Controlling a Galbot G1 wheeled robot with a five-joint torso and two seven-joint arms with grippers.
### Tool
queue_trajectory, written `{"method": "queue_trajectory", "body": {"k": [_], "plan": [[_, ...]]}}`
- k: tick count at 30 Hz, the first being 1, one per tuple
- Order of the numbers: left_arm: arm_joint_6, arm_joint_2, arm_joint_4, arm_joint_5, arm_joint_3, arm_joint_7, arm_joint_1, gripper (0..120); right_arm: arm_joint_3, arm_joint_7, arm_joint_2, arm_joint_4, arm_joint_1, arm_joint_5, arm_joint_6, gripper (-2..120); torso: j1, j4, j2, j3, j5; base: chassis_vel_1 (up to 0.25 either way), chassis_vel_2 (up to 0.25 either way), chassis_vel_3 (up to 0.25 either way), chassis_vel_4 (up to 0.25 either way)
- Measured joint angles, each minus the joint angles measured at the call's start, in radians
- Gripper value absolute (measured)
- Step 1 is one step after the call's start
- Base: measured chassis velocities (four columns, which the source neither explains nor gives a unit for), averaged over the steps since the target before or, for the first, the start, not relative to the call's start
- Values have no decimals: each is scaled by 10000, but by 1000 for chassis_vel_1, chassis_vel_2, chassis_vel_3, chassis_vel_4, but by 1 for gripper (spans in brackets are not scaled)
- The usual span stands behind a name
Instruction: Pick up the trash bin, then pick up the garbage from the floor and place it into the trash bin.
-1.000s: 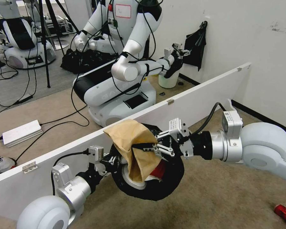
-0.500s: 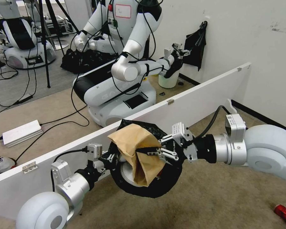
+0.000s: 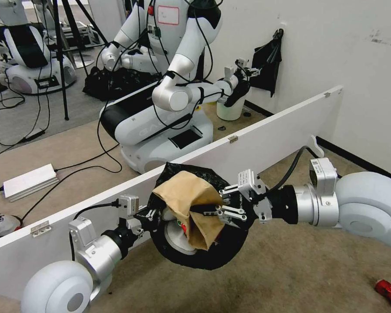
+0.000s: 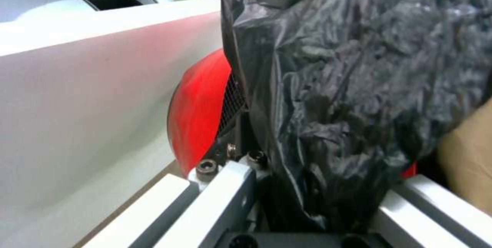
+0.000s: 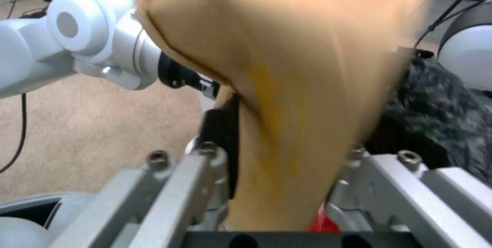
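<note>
Tan paper is between the fingers of the right gripper [image 3: 204, 211]: this is the paper bag [image 3: 189, 201], and the jaws are opening around its lower half. In the right wrist view the bag [image 5: 287, 86] is rising out from between the two silver fingers [image 5: 169, 186] and spreading wide above them. The right gripper is reaching in from the right side of the trash bin [image 3: 204, 243] and is holding the bag over the bin's mouth, with the crumpled top of the bag bulging above the rim and its lower end hanging down into the opening.

The bin is being held off the carpet, tipped so that its mouth is facing up and toward the camera. The left gripper [image 3: 148, 216] is clamping its left rim; in the left wrist view the black liner [image 4: 348, 86] is running down between the fingers [image 4: 225, 198], with the bin's red body [image 4: 197, 121] just beside them.

Inside the bin, something white is lying beneath the bag. Just behind the bin a low white board [image 3: 269, 139] is standing on edge. Well away from the bin, on the carpet at the lower right, a red can [image 3: 389, 292] is lying.
</note>
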Motion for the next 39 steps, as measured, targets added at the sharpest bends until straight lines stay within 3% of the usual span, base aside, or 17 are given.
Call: {"method": "queue_trajectory", "body": {"k": [7, 10, 13, 15, 19, 39], "plan": [[22, 0, -63, -151, 14, -9, 34, 0, 2, 58, 72, -58, -64, -49, 4, 54, 0, 0, 0, 0, 0, 0, 0, 0, 0], [32, -2, -70, -198, 35, -15, 32, 0, 6, 69, 91, -87, -93, -77, 10, 70, 0, 0, 0, 0, 0, 0, 0, 0, 0], [36, -2, -70, -220, 37, -23, 21, 0, 8, 69, 97, -91, -94, -78, 14, 76, 0, 0, 0, 0, 0, 0, 0, 0, 0], [50, -2, -59, -283, 38, -67, -10, 0, 11, 68, 101, -94, -101, -78, 21, 88, 0, 0, 0, 0, 0, 0, 0, 0, 0], [58, 9, -34, -370, 39, -95, -35, 0, 16, 64, 101, -107, -118, -78, 23, 98, 0, 0, 0, 0, 0, 0, 0, 0, 0], [192, 199, 92, -666, -42, -281, 5, 0, 109, 33, 123, -317, -257, -126, 46, 98, 0, 0, 0, 0, 0, 0, 0, 0, 0]]}}
